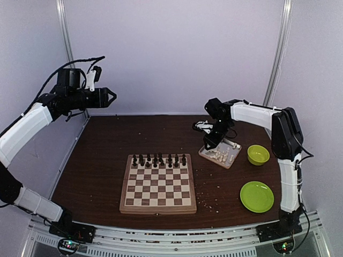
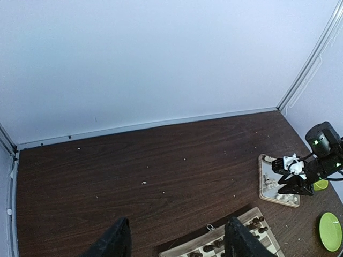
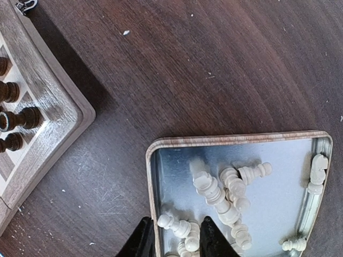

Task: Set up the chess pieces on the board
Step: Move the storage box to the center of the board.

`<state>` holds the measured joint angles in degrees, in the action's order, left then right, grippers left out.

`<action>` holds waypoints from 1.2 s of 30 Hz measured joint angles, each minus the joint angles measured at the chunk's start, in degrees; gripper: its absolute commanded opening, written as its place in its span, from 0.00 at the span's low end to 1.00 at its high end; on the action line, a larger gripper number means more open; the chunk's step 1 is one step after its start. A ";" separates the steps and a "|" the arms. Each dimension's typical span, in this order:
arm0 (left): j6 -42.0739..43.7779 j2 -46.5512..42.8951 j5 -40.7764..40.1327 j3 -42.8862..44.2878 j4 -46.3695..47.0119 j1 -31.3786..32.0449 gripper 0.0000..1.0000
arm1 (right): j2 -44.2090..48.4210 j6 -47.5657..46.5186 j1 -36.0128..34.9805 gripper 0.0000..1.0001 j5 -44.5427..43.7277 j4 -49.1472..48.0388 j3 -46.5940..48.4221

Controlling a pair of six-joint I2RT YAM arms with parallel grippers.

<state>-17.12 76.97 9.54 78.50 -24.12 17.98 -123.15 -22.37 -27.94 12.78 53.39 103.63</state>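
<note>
Nearest us, the board (image 1: 158,208) sits by the tabletop's near edge, about midway along it. Its near rows are bare, and the dark pieces (image 1: 159,159) line its far rows. Past the board's far right corner lies the metal tray (image 3: 236,139), and the cream chess pieces (image 3: 220,193) are heaped on their sides in it.

The right gripper (image 3: 177,238) reaches down at one corner of the tray, one finger at the rim and the other inside. One toppled piece (image 3: 174,225) lies between them, its long axis running roughly finger to finger. The jaws stand narrow, but we cannot tell whether they grip it yet. We judge this arm far the nearer.

The left gripper (image 2: 177,231) hangs high over the far left corner, jaws spread and empty.
</note>
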 measured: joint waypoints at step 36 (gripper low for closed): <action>-2.95 2.47 3.32 -0.31 0.09 -1.70 0.61 | 2.12 -4.87 -6.36 0.08 3.63 3.08 -13.86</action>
<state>-20.08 79.44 12.86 78.19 -24.03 16.27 -121.03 -27.24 -34.30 16.40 56.47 89.78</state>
